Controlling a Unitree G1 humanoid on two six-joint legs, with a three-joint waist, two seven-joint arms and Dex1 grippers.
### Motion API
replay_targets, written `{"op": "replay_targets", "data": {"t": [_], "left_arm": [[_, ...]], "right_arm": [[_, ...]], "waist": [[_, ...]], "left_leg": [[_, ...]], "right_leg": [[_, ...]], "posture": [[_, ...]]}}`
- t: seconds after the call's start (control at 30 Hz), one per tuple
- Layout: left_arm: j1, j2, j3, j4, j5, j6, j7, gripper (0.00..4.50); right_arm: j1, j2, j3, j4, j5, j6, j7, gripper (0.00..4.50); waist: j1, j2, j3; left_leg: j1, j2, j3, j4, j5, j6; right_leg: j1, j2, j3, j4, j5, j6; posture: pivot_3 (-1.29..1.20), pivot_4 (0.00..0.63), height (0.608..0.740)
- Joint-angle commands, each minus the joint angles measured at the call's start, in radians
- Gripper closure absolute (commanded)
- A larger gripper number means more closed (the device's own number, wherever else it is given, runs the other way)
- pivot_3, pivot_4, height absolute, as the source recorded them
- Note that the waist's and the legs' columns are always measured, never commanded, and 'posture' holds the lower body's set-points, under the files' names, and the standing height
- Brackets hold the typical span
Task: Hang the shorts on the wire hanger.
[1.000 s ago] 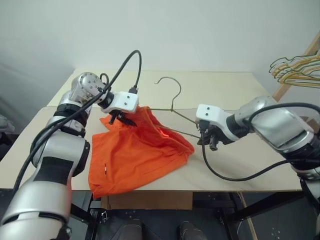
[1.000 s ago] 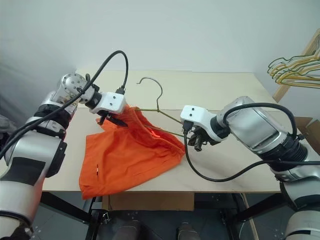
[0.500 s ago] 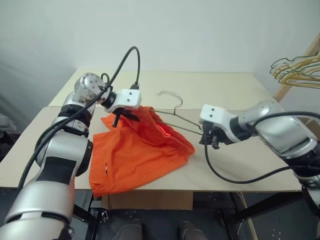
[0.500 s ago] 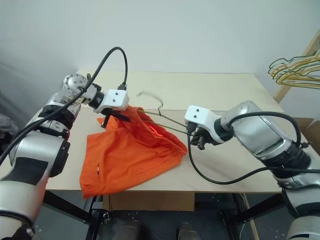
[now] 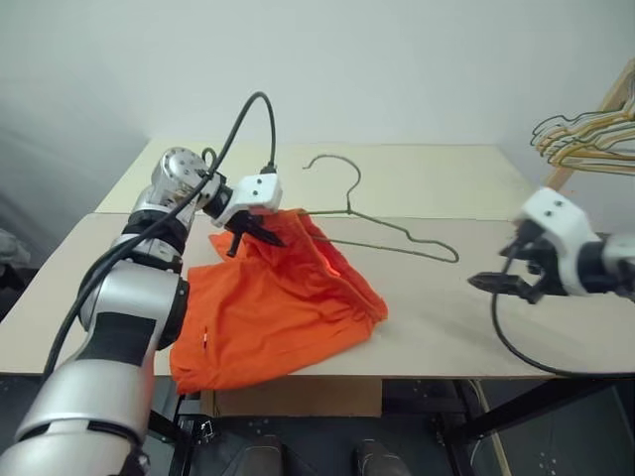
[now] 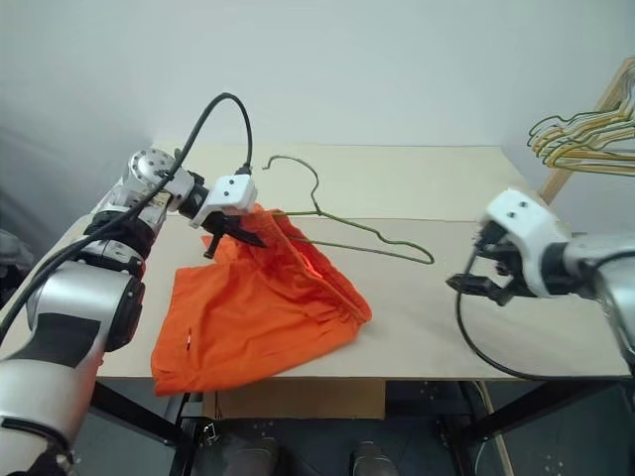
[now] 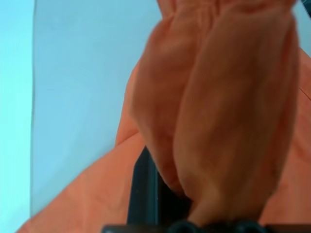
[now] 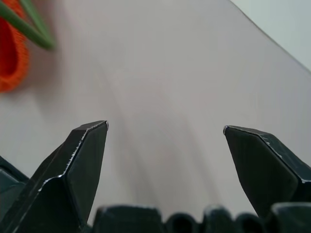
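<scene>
Head view: the left gripper [image 5: 250, 233] pinches the shorts [image 5: 278, 307] left of the table's [image 5: 437, 327] middle, lifting the waistband for threading; the wire hanger [image 5: 382, 223] lies mid-table.

Right wrist view: the right gripper [image 8: 165, 145] gapes empty over bare tabletop.

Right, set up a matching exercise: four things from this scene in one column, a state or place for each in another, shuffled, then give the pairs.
Things:
1. shorts
2. wire hanger
3. left gripper
4. right gripper

States:
A. open, empty, over bare table
B. lying free on the table, one end tucked in orange fabric
C. shut on a bunched fabric edge
D. spread on the table, one edge lifted

Pairs: 1-D, 2-B, 3-C, 4-A
</scene>
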Motion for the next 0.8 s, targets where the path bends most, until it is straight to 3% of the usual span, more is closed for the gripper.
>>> {"op": "replay_targets", "data": {"t": [0.03,0.13,0.2,0.47,0.8], "left_arm": [[-0.019,0.016,-0.046,-0.004,-0.040,0.012,-0.005,4.50],[-0.030,0.012,-0.043,0.002,-0.052,0.038,-0.005,4.50],[-0.036,0.006,-0.030,0.004,-0.054,0.054,-0.005,4.50],[-0.029,0.013,-0.029,-0.007,-0.065,0.056,-0.005,4.50],[-0.022,0.021,-0.038,-0.015,-0.080,0.058,-0.005,4.50]], "right_arm": [[0.169,0.061,-0.191,-0.081,0.029,-0.159,0.049,0.05],[0.316,0.159,-0.228,-0.118,0.055,-0.265,0.058,0.05],[0.351,0.233,-0.180,-0.149,0.068,-0.279,0.008,0.05],[0.260,0.635,0.135,-0.158,0.045,-0.245,-0.331,0.05],[0.219,0.726,0.280,-0.097,0.090,-0.229,-0.382,0.05]], "waist": [[-0.008,0.000,0.000],[-0.025,-0.001,0.000],[-0.040,-0.001,0.000],[-0.087,-0.002,-0.001],[-0.080,-0.002,-0.001]], "left_leg": [[0.000,0.000,0.000,0.000,0.000,0.000],[0.004,0.000,-0.002,0.000,0.000,0.000],[0.011,0.000,-0.003,0.000,0.000,0.000],[0.023,0.001,-0.004,-0.005,0.000,0.000],[0.021,-0.001,-0.005,-0.006,0.000,0.000]], "right_leg": [[0.001,0.000,0.000,0.000,0.000,0.000],[0.005,0.001,0.000,0.000,-0.004,0.006],[0.013,0.001,0.000,-0.001,-0.006,0.009],[0.022,0.002,0.000,0.000,-0.008,0.006],[0.022,0.001,-0.001,-0.003,-0.009,0.006]], "posture": [[0.01,0.000,0.740],[0.01,0.000,0.740],[0.01,0.000,0.740],[0.02,0.000,0.740],[0.05,0.000,0.740]]}}
